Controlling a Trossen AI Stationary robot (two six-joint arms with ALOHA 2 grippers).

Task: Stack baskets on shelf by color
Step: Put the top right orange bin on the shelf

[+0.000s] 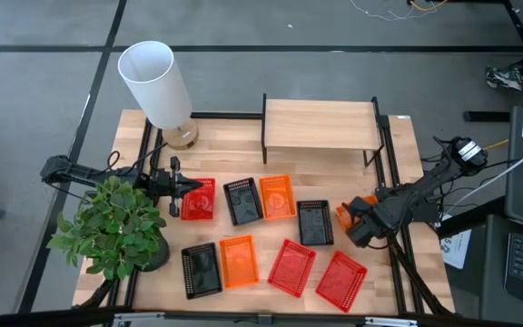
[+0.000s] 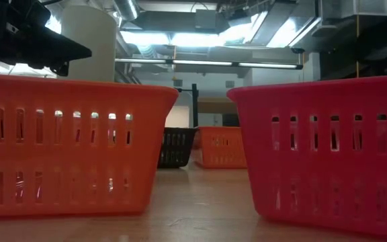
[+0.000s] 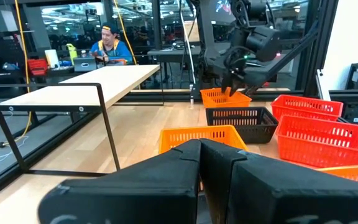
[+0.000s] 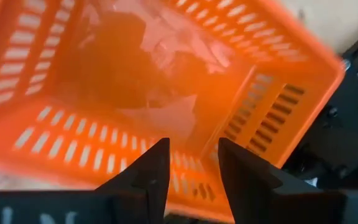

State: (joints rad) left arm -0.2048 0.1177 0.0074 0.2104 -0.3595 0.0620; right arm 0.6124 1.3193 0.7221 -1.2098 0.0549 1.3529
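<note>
The shelf (image 1: 320, 123) stands at the table's far side, its top bare. Nine baskets lie on the table in front of it. A red one (image 1: 198, 198), a black one (image 1: 242, 200) and an orange one (image 1: 277, 196) form the far row. A black one (image 1: 314, 222) lies right of these. In the near row are black (image 1: 201, 269), orange (image 1: 238, 261), red (image 1: 291, 266) and red (image 1: 340, 279) baskets. My right gripper (image 1: 357, 222) is open over the third orange basket (image 4: 135, 93) at the right, fingers at its near wall. My left gripper (image 1: 178, 186) is shut and empty well above the far row's red basket. My right gripper's fingers (image 4: 151, 177) come slanting down at the orange basket's near wall (image 4: 104, 149), close to a corner. I cannot tell whether they touch it. The basket also shows in the left wrist view (image 3: 225, 98), resting on the table.
A lamp with a white shade (image 1: 157, 82) stands at the far left and a potted plant (image 1: 116, 227) at the near left. Black frame rails (image 1: 390, 173) run along the table's sides. A person (image 3: 107, 43) sits beyond the table.
</note>
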